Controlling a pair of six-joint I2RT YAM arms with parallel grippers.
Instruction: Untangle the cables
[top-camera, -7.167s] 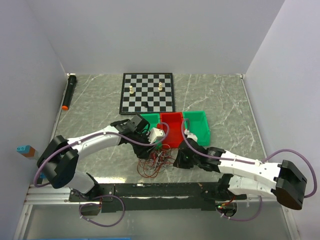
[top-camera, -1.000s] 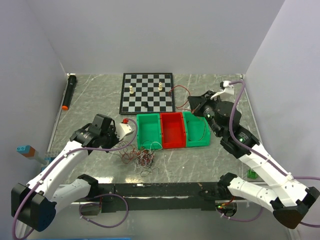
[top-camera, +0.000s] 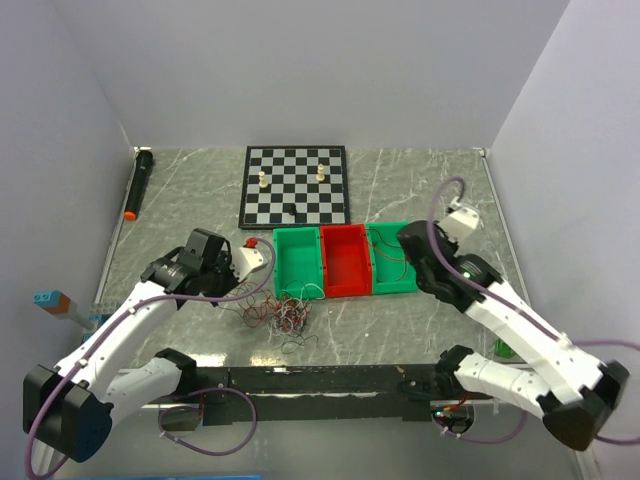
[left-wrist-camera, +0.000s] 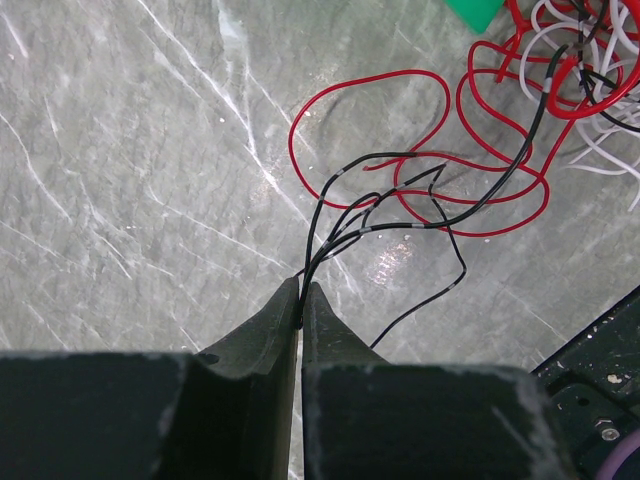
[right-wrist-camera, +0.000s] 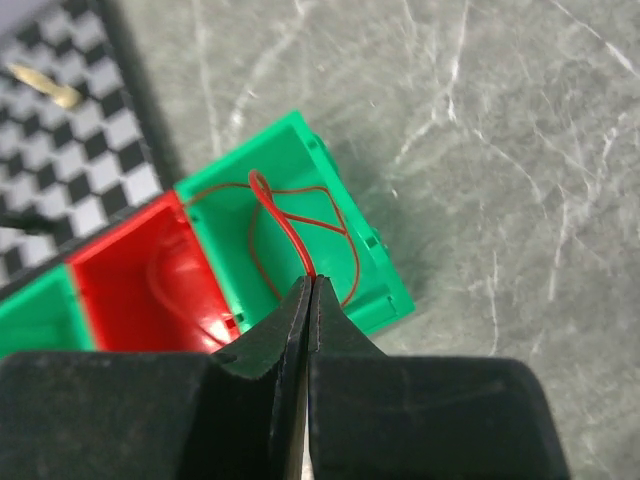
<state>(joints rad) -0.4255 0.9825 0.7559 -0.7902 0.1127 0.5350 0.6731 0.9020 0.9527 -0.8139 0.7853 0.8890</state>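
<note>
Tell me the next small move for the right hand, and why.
Probably open the right hand and let the red wire drop: its loops already lie inside the end green bin, with only the tip pinched just above it. The left hand grips black wires at the pile, apart from this strand.

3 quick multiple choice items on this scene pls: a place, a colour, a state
1. The red wire in the right end effector lies looped: A) in the red bin B) in the right-end green bin C) on the chessboard
2. The left end effector pinches: A) black wires B) white wires C) red wires
3. The right end effector is: A) wide open B) shut on nothing C) shut on the red wire
Key: 1 B, loops rest on its green floor. 2 A, black strands leave its tips. 3 C, the wire exits its closed tips.
</note>
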